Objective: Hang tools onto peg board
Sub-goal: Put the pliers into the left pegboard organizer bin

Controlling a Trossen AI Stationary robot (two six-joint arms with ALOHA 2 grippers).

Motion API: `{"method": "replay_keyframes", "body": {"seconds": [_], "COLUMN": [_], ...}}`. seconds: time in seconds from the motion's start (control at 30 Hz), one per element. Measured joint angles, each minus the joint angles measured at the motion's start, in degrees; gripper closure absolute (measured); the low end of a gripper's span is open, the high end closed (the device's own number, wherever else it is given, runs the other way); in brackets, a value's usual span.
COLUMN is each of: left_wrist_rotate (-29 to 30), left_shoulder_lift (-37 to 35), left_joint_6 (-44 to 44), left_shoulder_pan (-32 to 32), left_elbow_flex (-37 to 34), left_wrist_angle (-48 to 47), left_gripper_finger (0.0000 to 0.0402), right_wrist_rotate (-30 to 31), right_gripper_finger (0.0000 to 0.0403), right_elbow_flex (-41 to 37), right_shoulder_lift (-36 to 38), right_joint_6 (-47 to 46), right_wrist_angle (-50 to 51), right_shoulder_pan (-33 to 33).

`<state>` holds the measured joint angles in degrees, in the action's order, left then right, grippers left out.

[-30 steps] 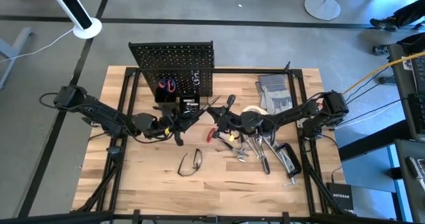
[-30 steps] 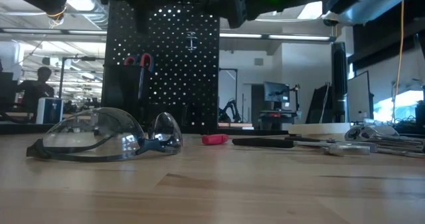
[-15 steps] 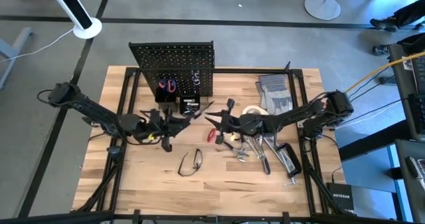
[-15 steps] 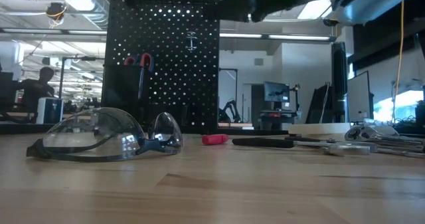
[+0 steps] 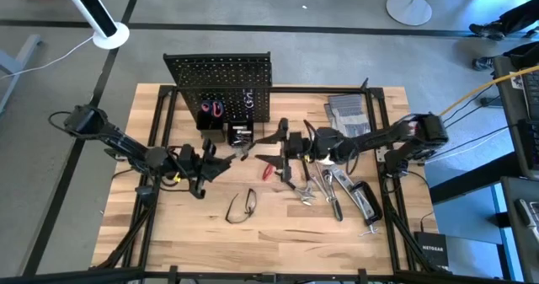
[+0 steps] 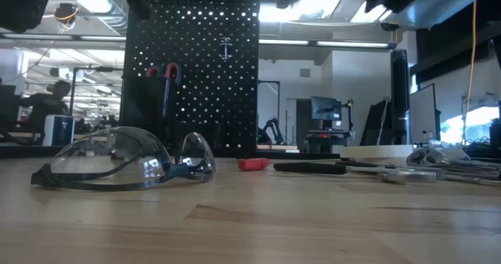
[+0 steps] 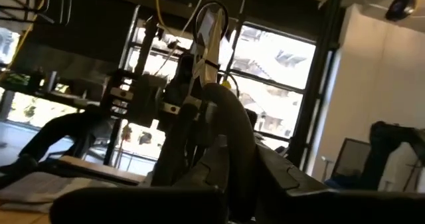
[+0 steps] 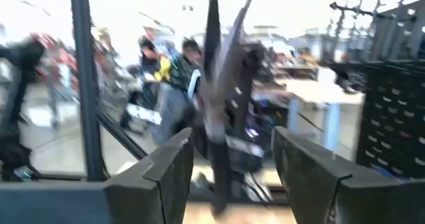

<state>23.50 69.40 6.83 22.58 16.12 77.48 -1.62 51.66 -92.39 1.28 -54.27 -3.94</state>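
Our right gripper (image 5: 268, 147) hangs with jaws spread and empty, just right of the peg board's (image 5: 219, 86) bins. Our left gripper (image 5: 221, 152) has its jaws pressed together, near the board's front. The safety glasses (image 5: 242, 205) lie near us on the table (image 5: 278, 233); the other tools (image 5: 333, 187) lie right.

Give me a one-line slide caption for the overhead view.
Both arms hover mid-table before the peg board, left gripper and right gripper facing; safety glasses and loose tools lie unhung.
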Motion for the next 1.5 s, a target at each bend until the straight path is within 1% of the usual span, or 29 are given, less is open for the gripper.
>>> {"method": "replay_keyframes", "body": {"seconds": [0.07,0.13,0.37,0.5,0.6,0.77,0.8,0.93,1.07,1.13,1.27,1.4,1.5], "left_wrist_rotate": [-0.09,-0.29,-0.43,-0.46,-0.48,-0.89,-1.22,-0.68,1.74,1.80,1.59,1.49,1.47], "left_shoulder_lift": [0.94,1.25,1.26,1.27,1.27,1.26,1.23,1.21,0.38,-0.80,-3.77,-5.88,-5.92], "left_joint_6": [-0.06,0.00,0.25,0.62,0.62,0.50,0.46,3.05,7.61,9.27,13.77,21.80,27.09], "left_shoulder_pan": [-0.04,-0.01,-0.28,-0.58,-0.56,-0.56,-0.56,-0.57,-0.65,-0.65,-0.54,-0.56,-0.56], "left_elbow_flex": [0.51,0.72,0.79,0.81,0.82,0.79,0.79,0.79,0.79,0.81,0.81,0.81,0.81], "left_wrist_angle": [-0.12,-0.04,-0.32,-0.62,-0.53,-0.70,-0.83,-1.90,-5.10,-8.14,-16.39,-23.45,-24.43], "left_gripper_finger": [0.0382,0.0382,0.0381,0.0379,0.0379,0.0377,0.0377,0.0364,0.0326,0.0303,0.0267,0.0251,0.0250], "right_wrist_rotate": [-2.48,-3.57,-5.52,-6.12,-6.98,-7.94,-7.82,-7.68,-6.83,-6.34,-3.31,0.84,2.95], "right_gripper_finger": [0.0199,0.0203,0.0220,0.0239,0.0273,0.0362,0.0369,0.0369,0.0365,0.0366,0.0366,0.0366,0.0366], "right_elbow_flex": [0.07,0.51,5.43,7.87,8.60,8.70,8.75,8.76,8.74,8.74,8.74,8.74,8.74], "right_shoulder_lift": [-1.93,-3.34,-6.37,-6.98,-6.98,-6.92,-6.87,-6.73,-5.34,-3.66,0.01,2.40,2.94], "right_joint_6": [-1.72,-2.69,-2.43,0.29,1.50,3.41,4.03,5.06,7.78,9.89,13.16,18.52,22.20], "right_wrist_angle": [-4.36,-6.39,-6.27,-3.71,-3.20,-1.95,-1.64,-1.20,1.89,5.09,11.82,19.09,22.40], "right_shoulder_pan": [0.37,0.37,0.21,0.26,0.26,0.25,0.17,0.17,0.21,0.21,0.21,0.21,-0.39]}}
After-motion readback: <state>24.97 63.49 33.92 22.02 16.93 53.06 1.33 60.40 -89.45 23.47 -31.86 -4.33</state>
